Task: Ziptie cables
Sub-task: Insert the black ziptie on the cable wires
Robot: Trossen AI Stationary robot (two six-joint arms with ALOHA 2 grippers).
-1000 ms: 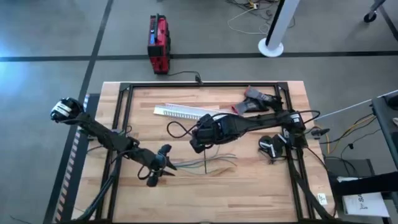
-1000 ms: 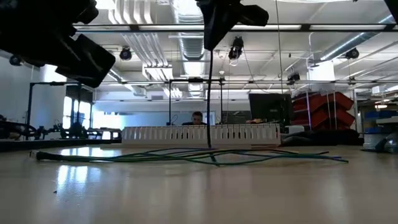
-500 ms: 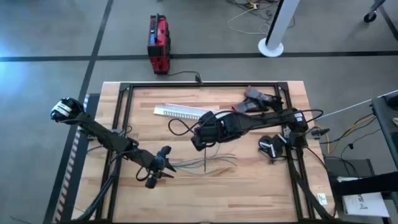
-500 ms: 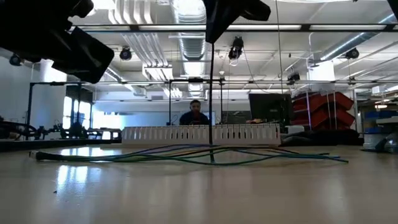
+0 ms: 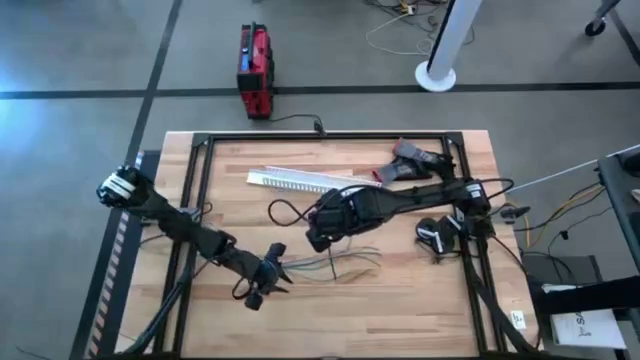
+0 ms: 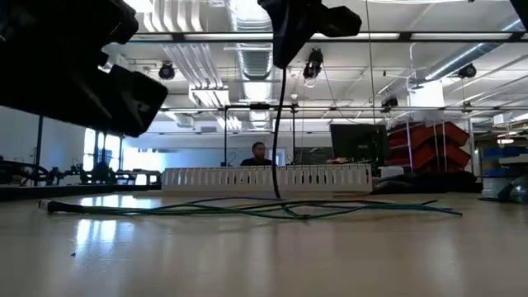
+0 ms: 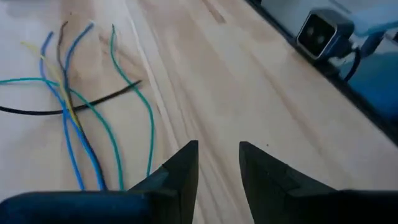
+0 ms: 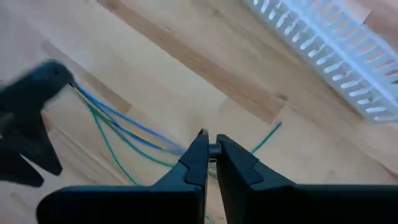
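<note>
Several thin cables [image 5: 335,262] lie loose across the wooden table [image 5: 400,300], and with the ziptie [image 6: 278,132] hanging upright, pinched in the right gripper [image 8: 210,151], its tip should be slid under them while the left gripper [image 7: 217,165], empty and slightly parted, gathers their ends.

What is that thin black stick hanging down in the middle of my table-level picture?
Observer: A zip tie. The right wrist camera shows the right gripper shut on its top end.
Operator: And the big dark shape on my left?
Observer: That is the left arm. Its own camera shows the left gripper open and holding nothing.
Operator: Is it near the wires?
Observer: Yes. From above it hangs by the left end of the wires, and they lie ahead of its fingers, not between them.
</note>
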